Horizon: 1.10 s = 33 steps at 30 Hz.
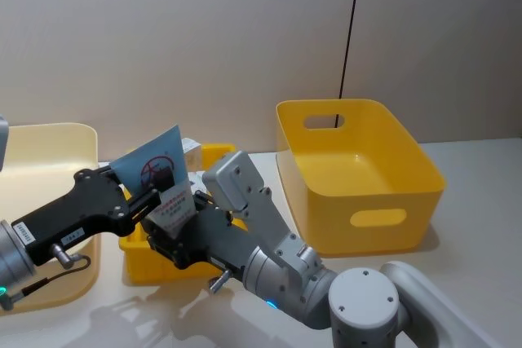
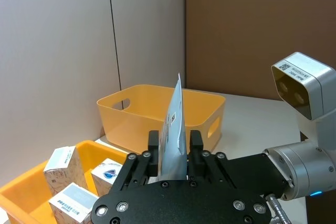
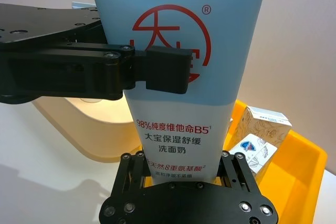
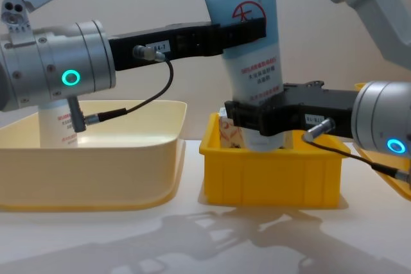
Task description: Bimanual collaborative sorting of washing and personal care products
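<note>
Over the small yellow crate (image 4: 270,171): both grippers hold one squeeze tube (image 4: 259,72) upright, crimped end up, clear of the crate.
Left gripper (image 4: 250,30): clamped on the tube's upper part, one finger across the red circle mark.
Right gripper (image 3: 181,167): clamped on the lower end, below the printed text.
Reason for hold: judged a hand-over between arms. The double grip keeps the tube from dropping until one jaw pair lets go.
Cartons (image 2: 65,169): standing in the crate beneath, judged not yet sorted.
Bins: cream bin (image 4: 96,152) on the left, with another tube (image 4: 58,126) standing in it; yellow bin (image 1: 351,152) on the right.
Legible writing: "98%纯度维他命B5", "大宝保湿舒缓洗面奶"; ® beside the circle.
</note>
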{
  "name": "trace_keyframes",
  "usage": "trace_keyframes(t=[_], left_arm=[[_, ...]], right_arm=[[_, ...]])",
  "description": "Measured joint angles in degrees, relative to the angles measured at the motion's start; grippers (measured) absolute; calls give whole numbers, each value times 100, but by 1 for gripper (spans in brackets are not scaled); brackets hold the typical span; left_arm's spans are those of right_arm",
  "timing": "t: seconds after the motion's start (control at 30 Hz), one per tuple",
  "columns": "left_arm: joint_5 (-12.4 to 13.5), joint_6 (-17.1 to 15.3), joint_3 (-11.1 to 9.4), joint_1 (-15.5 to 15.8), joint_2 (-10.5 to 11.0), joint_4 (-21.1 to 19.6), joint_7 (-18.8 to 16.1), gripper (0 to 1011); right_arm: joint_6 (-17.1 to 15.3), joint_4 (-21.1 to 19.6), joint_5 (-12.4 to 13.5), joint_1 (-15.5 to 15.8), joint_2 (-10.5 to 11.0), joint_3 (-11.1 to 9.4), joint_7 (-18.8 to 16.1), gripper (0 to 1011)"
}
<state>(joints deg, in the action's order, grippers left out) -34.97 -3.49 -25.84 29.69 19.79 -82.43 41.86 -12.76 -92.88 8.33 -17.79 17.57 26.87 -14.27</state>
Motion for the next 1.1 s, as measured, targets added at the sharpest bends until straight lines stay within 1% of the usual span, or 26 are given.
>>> trace_keyframes(t=[0.03, 0.07, 0.1, 0.13, 0.17, 0.23, 0.27, 0.3, 0.33, 0.37, 0.47, 0.5, 0.63, 0.67, 0.73, 0.77, 0.9, 0.93, 1.1], left_arm=[[0, 0, 0, 0, 0, 0, 0, 338], [0, 0, 0, 0, 0, 0, 0, 399], [0, 0, 0, 0, 0, 0, 0, 432], [0, 0, 0, 0, 0, 0, 0, 432], [0, 0, 0, 0, 0, 0, 0, 488], [0, 0, 0, 0, 0, 0, 0, 537], [0, 0, 0, 0, 0, 0, 0, 596], [0, 0, -1, 0, 0, 0, 0, 629], [0, 0, -1, 0, 0, 0, 0, 629], [1, 0, -1, 0, 0, 0, 0, 688], [1, 0, -1, 0, 0, 0, 0, 756], [1, 0, -1, 0, 0, 0, 0, 817], [1, 0, -1, 0, 0, 0, -1, 924], [1, 0, -1, 0, 0, 0, -1, 939], [2, 0, -1, -1, 0, 0, -1, 1001], [2, 0, 0, 0, 0, 0, -2, 1001], [2, 0, -1, 0, 0, 0, -2, 1002], [2, 0, -1, -1, 0, 0, -2, 1002], [2, 0, -1, 0, 0, 0, -2, 1002]], right_arm=[[0, 1, -1, -1, -1, 0, 1, 594], [0, 2, -2, -1, -2, 1, 1, 591], [0, 5, -5, -2, -4, 2, 3, 586], [0, 5, -5, -3, -5, 2, 3, 577], [0, 6, -7, -3, -6, 2, 4, 576], [0, 9, -9, -4, -8, 4, 5, 561], [0, 10, -10, -5, -9, 4, 5, 555], [0, 11, -11, -6, -9, 5, 6, 552], [0, 11, -11, -6, -9, 5, 6, 545], [1, 12, -12, -6, -10, 5, 6, 544], [5, 14, -15, -6, -11, 2, 6, 529], [9, 15, -16, -6, -12, -1, 7, 524], [55, 15, -34, 12, -13, -35, 48, 521], [84, 14, -54, 29, -14, -63, 82, 521], [120, 7, -80, 57, -15, -106, 144, 521], [120, 7, -80, 57, -15, -106, 144, 521], [214, -31, -160, 143, -13, -240, 338, 521], [214, -31, -160, 143, -13, -240, 338, 521], [330, -69, -249, 237, -1, -421, 583, 521]])
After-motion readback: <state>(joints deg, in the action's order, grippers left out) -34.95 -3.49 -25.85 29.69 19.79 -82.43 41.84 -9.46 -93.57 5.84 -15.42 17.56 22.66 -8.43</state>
